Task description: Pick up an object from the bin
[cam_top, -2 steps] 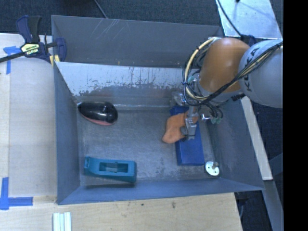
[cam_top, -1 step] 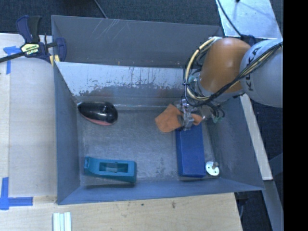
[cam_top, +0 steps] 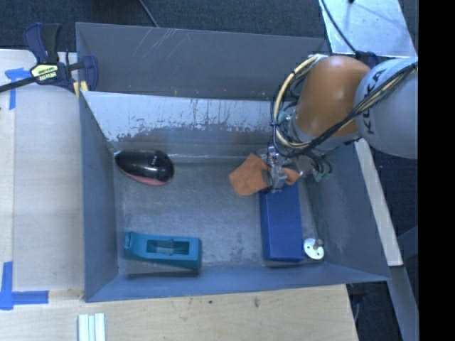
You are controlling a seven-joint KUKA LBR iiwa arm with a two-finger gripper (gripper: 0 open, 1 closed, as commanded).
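Note:
My gripper (cam_top: 276, 175) hangs at the bin's right back part, its fingers down against the right edge of a crumpled orange-brown piece (cam_top: 247, 177). Whether that piece sits between the fingers I cannot tell. Just in front of the gripper lies a dark blue rectangular block (cam_top: 281, 226), long side running front to back. A small white round thing (cam_top: 313, 248) rests at the block's front right corner.
A black computer mouse with a reddish underside (cam_top: 145, 167) lies at the left back of the bin. A teal tape dispenser (cam_top: 163, 250) lies at the front left. The arm with its orange cover and cables comes in over the right wall.

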